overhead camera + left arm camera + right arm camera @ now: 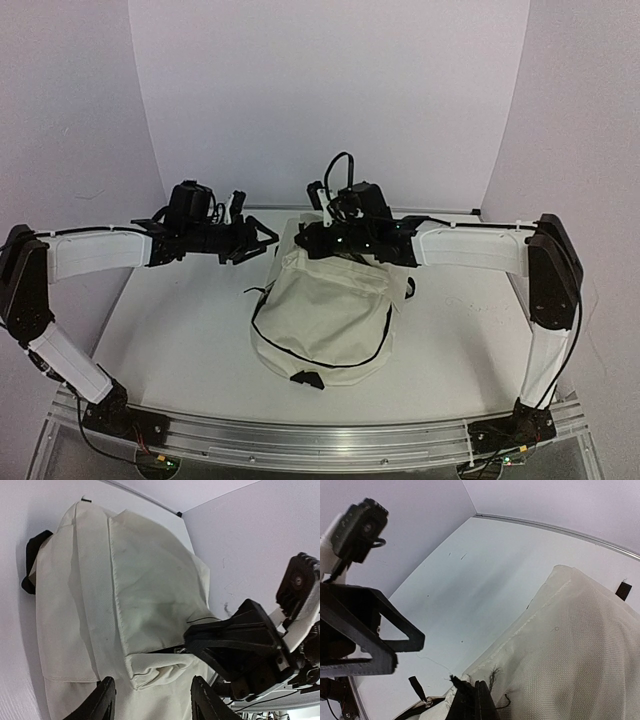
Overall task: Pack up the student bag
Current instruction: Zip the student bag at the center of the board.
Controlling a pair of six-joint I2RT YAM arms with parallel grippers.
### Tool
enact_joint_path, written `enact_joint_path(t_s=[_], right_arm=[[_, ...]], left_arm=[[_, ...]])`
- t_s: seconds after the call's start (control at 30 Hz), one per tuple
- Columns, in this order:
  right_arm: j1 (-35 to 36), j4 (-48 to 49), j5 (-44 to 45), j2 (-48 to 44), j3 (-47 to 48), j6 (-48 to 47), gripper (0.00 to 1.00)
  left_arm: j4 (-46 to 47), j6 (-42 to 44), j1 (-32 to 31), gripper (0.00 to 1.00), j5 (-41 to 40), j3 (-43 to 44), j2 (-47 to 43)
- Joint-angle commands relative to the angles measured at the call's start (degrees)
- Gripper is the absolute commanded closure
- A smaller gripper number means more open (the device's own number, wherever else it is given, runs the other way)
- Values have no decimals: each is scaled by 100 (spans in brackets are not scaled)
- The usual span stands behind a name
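I see the student bag [325,315]: slumped coarse cream canvas, black piping; right gripper [476,696] jaws pinching its top hem, left gripper [152,700] jaws apart.

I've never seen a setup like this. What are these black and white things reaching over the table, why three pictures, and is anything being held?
They are two robot arms bolted to the table's near edge. One picture looks down from above; the other two come from small cameras on each wrist. A cream student bag lies on the white table. The right claw is shut, pinching the fabric at the bag's top edge. The left claw stands open beside the bag, holding nothing. Nothing else lies on the table in these views.
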Motion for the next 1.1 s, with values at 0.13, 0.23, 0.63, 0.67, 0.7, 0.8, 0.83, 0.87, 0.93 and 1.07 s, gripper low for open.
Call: enact_joint_path(t_s=[0.13,0.23,0.63,0.67,0.7,0.8,0.83,0.87,0.93,1.07], right_arm=[[-26,299,169,-413,-4,60,100],[-27,297,180,-431,-4,63,100],[-28,303,170,-401,28,45,100],[-23,302,163,-404,29,40,100],[-23,299,157,-396,35,36,100],[-24,295,152,-390,50,24,100],[-24,290,159,-393,48,25,100],[-24,289,169,-400,39,27,100],[-24,289,200,-420,33,39,100],[-27,253,394,-571,-68,137,100]], left_arm=[[429,-251,35,49,774,67,583],[558,-311,33,49,961,160,769],[1035,-588,34,49,1234,350,1281],[1083,-606,36,49,1242,390,1310],[1124,-626,37,49,1246,428,1339],[1261,-684,35,48,1268,520,1447],[1319,-709,34,49,1281,544,1486],[1374,-739,34,53,1304,566,1523],[1459,-803,35,64,1363,581,1580],[1487,-847,36,85,1292,516,1566]])
